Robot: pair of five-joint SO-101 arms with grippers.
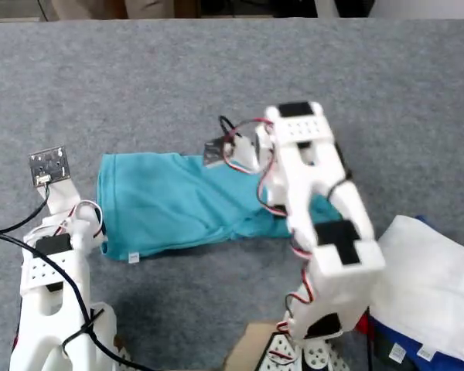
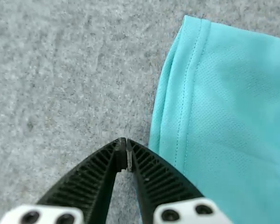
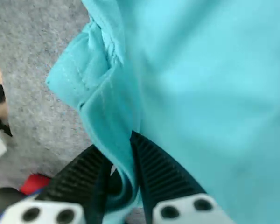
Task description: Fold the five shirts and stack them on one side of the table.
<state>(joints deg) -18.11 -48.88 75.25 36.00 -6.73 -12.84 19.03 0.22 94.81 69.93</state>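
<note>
A teal shirt (image 1: 170,202) lies partly folded in the middle of the grey table. My right gripper (image 3: 123,175) is shut on a bunched fold of the teal shirt (image 3: 200,84) at its right end, under the white right arm (image 1: 313,185). My left gripper (image 2: 127,156) is shut with nothing in it, just off the hemmed edge of the teal shirt (image 2: 224,116), over bare table. The left arm (image 1: 58,255) stands at the front left, beside the shirt's left edge.
A stack of folded shirts with a white one (image 1: 433,286) on top and blue beneath lies at the front right. A brown cardboard piece (image 1: 251,352) sits at the front edge. The far half of the grey table (image 1: 216,69) is bare.
</note>
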